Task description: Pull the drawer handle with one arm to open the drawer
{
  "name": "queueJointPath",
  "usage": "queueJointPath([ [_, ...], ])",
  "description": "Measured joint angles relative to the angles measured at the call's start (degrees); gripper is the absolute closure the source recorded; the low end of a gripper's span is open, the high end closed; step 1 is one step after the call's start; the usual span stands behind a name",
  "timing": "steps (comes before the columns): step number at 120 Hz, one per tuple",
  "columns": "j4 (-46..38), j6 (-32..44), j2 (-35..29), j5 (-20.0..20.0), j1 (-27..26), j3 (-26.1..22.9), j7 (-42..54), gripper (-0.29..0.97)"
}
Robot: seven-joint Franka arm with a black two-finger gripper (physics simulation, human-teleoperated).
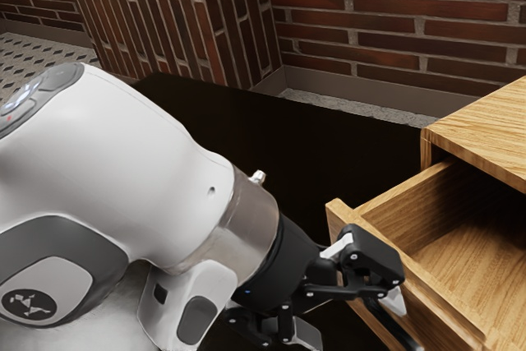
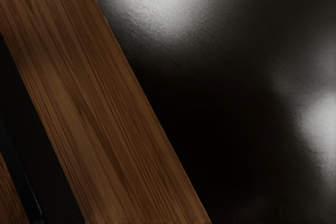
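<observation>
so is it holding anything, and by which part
Cannot tell; the gripper is at the front of the drawer by its handle, but the grip is hidden.

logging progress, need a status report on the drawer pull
Gripper low at the drawer front, by the handle. Drawer stands open, inside showing. No obstruction seen.

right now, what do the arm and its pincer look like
The arm has a glossy white rounded shell with grey panels, one bearing a small white logo. A silver metal ring leads into a black cylindrical wrist. The pincer is black and angular, with pale grey pieces.
</observation>
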Motion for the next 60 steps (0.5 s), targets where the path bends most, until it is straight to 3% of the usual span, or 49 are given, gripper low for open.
queueJointPath([
  [24,2.1,-0.3,-2.1,-0.1,0.1,-0.6,-0.2,0.0],
  [48,13.7,-5.9,-0.1,-0.4,1.1,0.3,-0.8,0.0],
  [60,21.5,-10.9,3.4,-0.8,1.4,4.1,-1.1,0.0],
])
